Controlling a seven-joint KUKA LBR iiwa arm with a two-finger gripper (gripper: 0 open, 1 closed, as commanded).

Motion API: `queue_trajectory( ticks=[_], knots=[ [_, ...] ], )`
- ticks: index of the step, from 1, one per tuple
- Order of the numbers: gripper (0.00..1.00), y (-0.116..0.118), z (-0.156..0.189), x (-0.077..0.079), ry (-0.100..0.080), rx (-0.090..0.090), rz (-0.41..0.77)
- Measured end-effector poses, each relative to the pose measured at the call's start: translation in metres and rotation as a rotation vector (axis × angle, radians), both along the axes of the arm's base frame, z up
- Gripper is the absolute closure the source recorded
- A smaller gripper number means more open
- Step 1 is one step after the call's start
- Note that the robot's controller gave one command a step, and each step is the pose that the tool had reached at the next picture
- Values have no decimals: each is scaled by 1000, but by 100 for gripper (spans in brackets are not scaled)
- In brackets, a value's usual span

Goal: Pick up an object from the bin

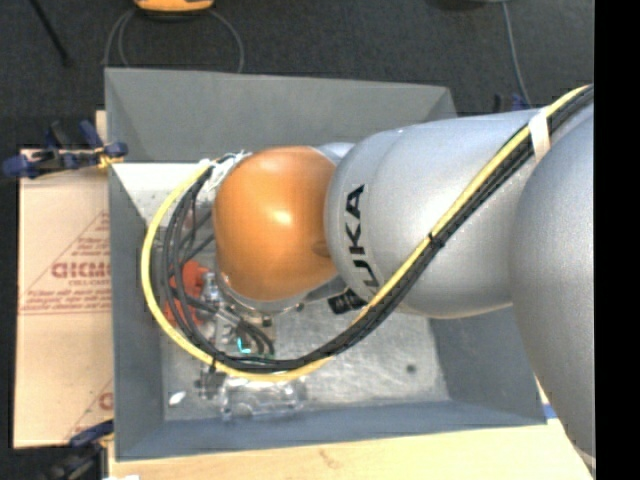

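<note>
Grey arm (450, 218) over clear, glinting clutter (258, 398)

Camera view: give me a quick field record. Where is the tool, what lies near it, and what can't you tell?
bin: grey metal bin, seen from above
arm: silver KUKA arm, reaching in from the right across the bin's middle
wrist: orange rounded cover, ringed by yellow and black cables
tool: below the cover, low over the bin's lower-left floor
nearest things: small pale shiny pieces on the floor just below the tool; kind unclear
also: red-orange patch behind the cables, left of the tool; unidentifiable
held: cannot tell
</note>
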State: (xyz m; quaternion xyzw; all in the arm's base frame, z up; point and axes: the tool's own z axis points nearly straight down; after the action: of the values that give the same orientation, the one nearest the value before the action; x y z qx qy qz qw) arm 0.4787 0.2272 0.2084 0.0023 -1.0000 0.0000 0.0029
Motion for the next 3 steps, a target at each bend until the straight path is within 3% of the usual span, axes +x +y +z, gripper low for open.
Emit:
queue_trajectory(
  ticks=[1,2,3],
  knots=[
    [0,-56,-115,1,-14,7,-122],
    [0,-127,-123,14,-19,22,-125],
    [100,-125,-123,12,-17,20,-120]
  ],
)
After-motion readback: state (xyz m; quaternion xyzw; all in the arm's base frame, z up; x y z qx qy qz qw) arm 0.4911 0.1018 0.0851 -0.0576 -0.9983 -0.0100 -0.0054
